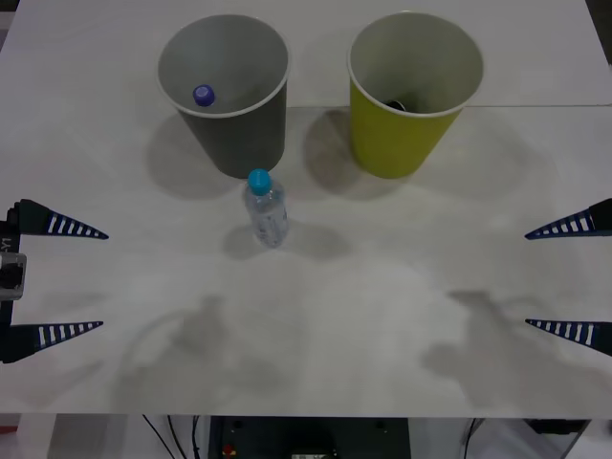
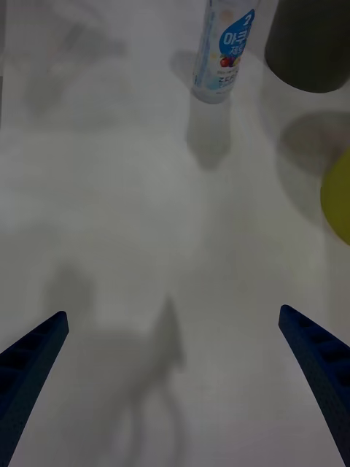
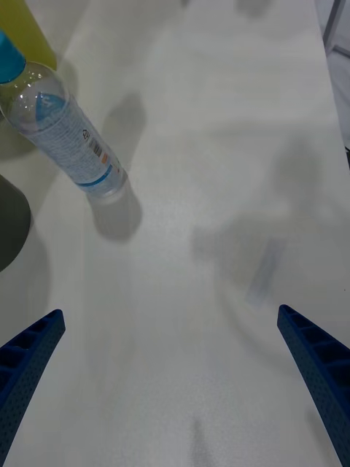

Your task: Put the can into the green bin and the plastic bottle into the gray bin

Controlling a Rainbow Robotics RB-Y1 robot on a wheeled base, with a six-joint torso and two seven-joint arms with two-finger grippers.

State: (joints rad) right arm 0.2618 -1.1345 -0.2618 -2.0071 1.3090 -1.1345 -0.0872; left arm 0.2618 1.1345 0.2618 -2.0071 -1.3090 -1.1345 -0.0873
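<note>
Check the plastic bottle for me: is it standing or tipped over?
Standing upright. The plastic bottle rests on its base on the table, light-blue cap on top, just in front of the gray bin, outside both bins.

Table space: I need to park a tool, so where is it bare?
Bare: the near table between the left hand and right hand, both open. Crowded: the plastic bottle against the gray bin, beside the green bin.

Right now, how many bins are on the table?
2. The gray bin stands at the back on the robot's left, with a purple-capped item inside. The green bin stands beside it on the right. The plastic bottle stands in front of the gray bin.
</note>
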